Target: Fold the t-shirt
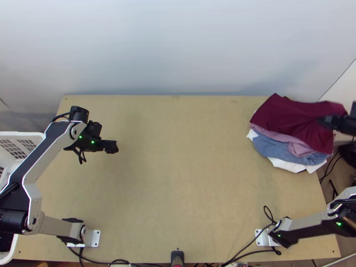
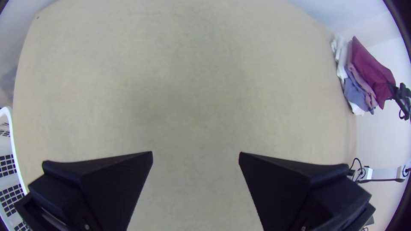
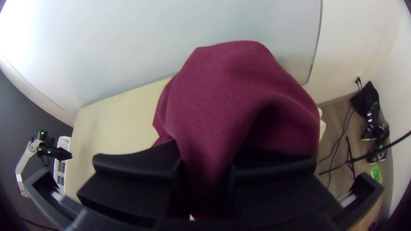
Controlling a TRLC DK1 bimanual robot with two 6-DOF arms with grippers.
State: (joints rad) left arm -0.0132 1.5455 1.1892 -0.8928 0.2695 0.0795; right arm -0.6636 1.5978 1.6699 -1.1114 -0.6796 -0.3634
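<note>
Maroon t-shirt on the pile, its right-hand end in the right gripper

The right gripper (image 3: 208,150) is clamped on the maroon t-shirt (image 3: 231,85), the cloth gathered between its two fingers. The left gripper (image 2: 196,152) stands with its fingers wide apart, nothing between them, above the left part of the table (image 1: 178,178).

From the right gripper, the t-shirt drapes over the stack of cloths (image 1: 275,147) at the table's far right corner: mauve, blue and white layers show beneath it. At the opposite side, a white basket (image 1: 22,134) stands beside the table.

The step in hand looks like laying the shirt onto the stack, or squaring it there. To do it well, the right gripper should lower the held end until the layers below bear it, draw it gently outward to ease the creases, then open fully and back away level — a tilted or hasty retreat could drag the top cloth askew or tip the pile over the table's edge.

In the top view, the right arm's wrist is cut off at the edge. Whether collar, sleeve or hem is pinched I cannot tell, nor how many folds the shirt has; its underside is hidden.
</note>
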